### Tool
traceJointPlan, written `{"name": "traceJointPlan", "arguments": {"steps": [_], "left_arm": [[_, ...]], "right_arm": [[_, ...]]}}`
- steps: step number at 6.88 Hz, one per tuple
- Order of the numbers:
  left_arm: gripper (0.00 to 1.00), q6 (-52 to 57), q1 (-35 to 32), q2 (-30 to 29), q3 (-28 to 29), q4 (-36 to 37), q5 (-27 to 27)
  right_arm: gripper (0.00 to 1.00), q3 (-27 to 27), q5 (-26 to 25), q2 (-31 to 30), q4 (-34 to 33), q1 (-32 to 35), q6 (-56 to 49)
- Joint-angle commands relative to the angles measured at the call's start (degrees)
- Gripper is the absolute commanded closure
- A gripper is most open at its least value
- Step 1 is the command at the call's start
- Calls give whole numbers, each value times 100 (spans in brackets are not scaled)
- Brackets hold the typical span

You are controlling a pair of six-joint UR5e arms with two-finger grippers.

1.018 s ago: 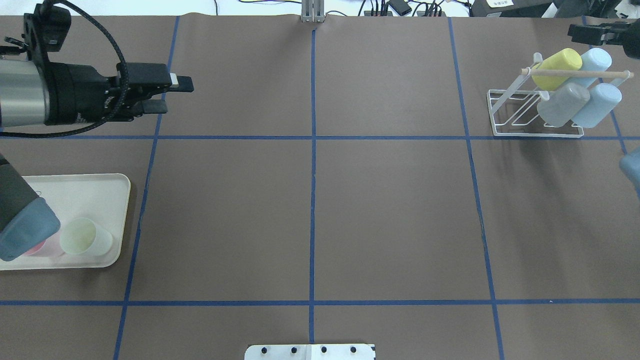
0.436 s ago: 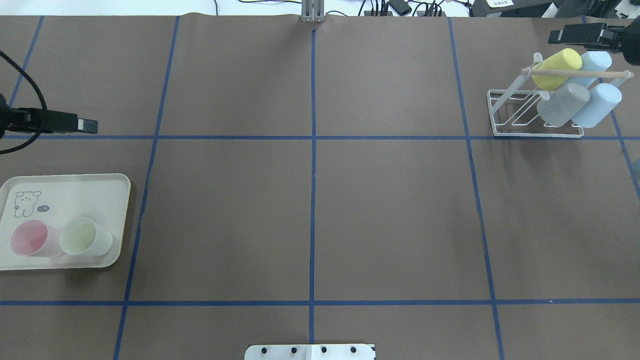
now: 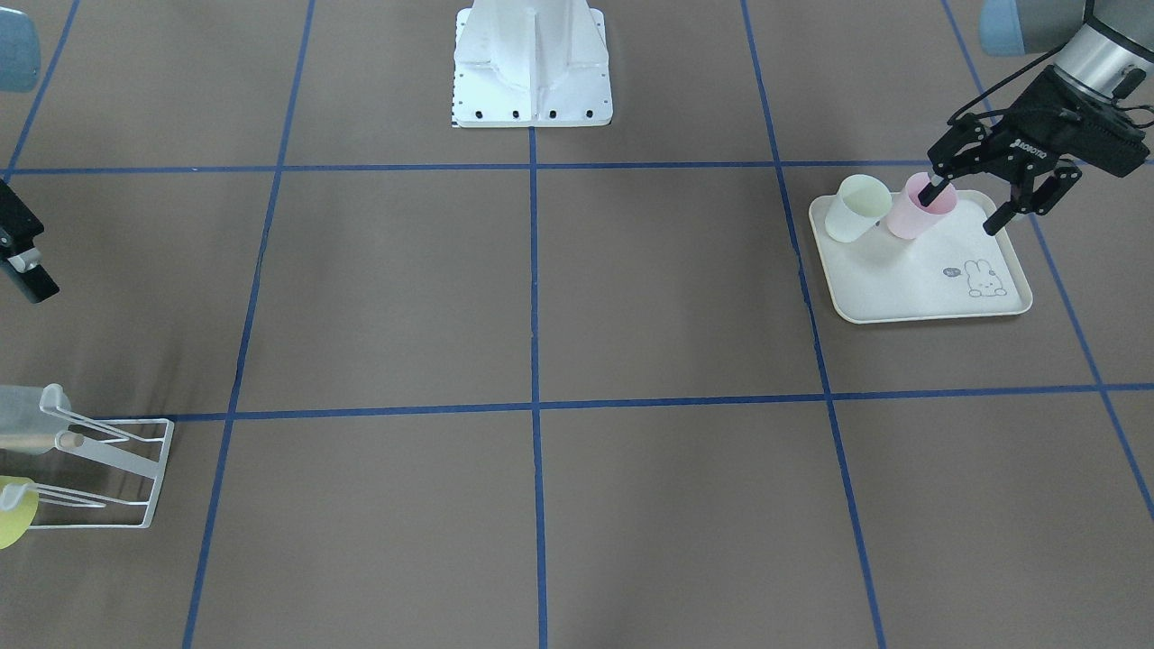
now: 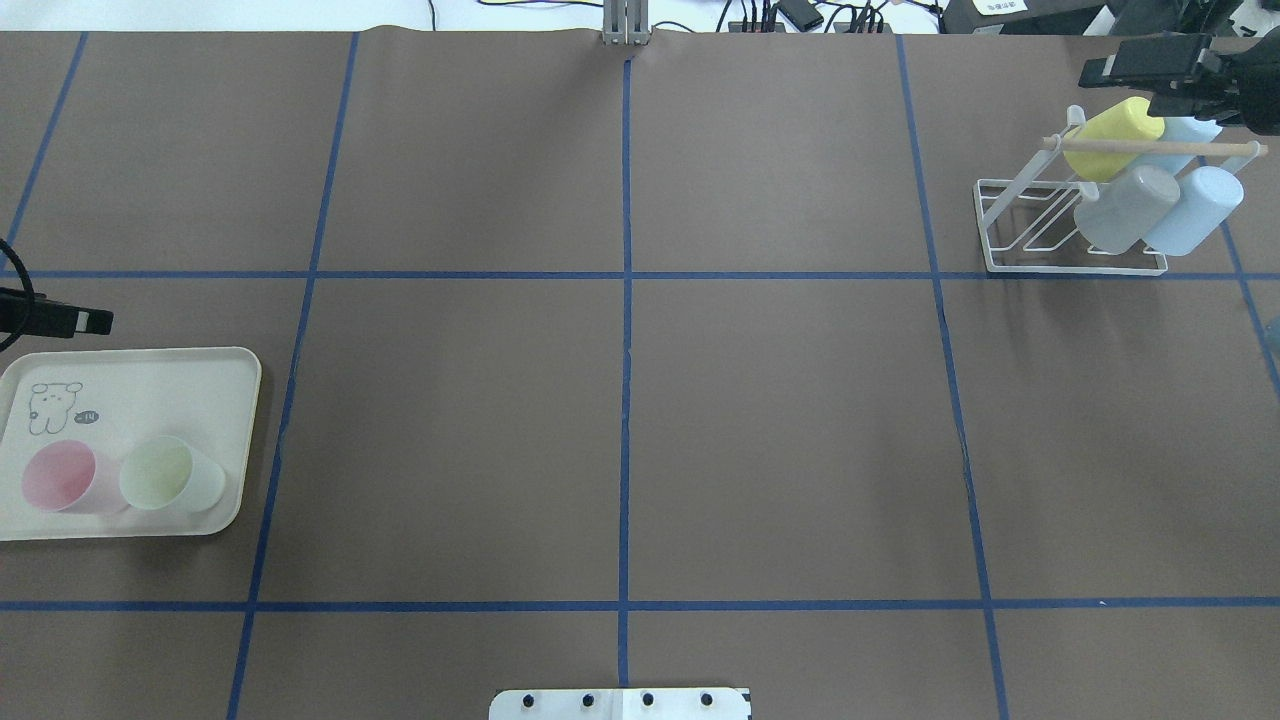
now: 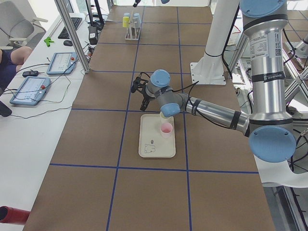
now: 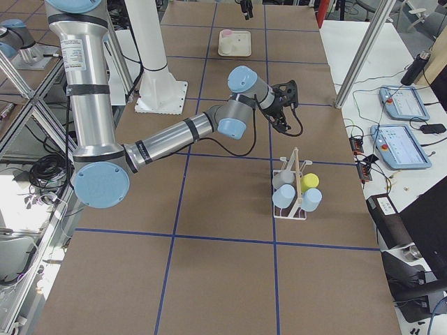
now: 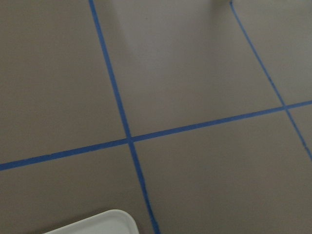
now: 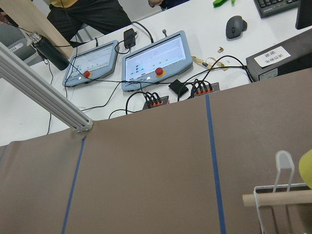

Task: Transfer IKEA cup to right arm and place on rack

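Two IKEA cups stand upright on the cream tray (image 4: 150,375), a pink cup (image 4: 58,475) and a pale green cup (image 4: 170,475). In the front-facing view my left gripper (image 3: 969,207) hangs open over the tray's robot-side end. Both fingers are well clear of the pink cup (image 3: 915,216) and hold nothing. The white wire rack (image 4: 1020,215) with a wooden dowel carries a yellow cup (image 4: 1110,135), a grey cup (image 4: 1125,210) and two blue cups. My right gripper (image 4: 1105,72) hovers just beyond the rack's top, apparently open and empty.
The robot's white base (image 3: 532,63) stands at the near middle edge. Blue tape lines divide the brown table. Beyond the far edge lie cables, control consoles (image 8: 156,61) and a seated person. The rack's dowel (image 8: 278,199) fills the lower right of the right wrist view.
My left arm has swung from the far left of the table toward the tray, uncovering the pink cup. My right gripper has slid a little left above the rack.
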Motion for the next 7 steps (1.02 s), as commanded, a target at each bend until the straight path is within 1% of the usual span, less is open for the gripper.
{"name": "traceJointPlan", "arguments": {"steps": [1,3,4,6,7], "left_arm": [[0,277,22,305,249,-2,8],[0,953,5,569,468,-46,26],[0,947,31,735,469,-46,35],[0,929,75,746,565,-20,96],[0,921,258,737,601,-11,96]], "right_arm": [[0,-7,75,27,122,-21,169],[0,-51,75,27,238,-48,222],[0,-51,75,27,246,-48,222],[0,-69,75,27,246,-57,213],[0,-69,84,18,246,-57,222]]}}
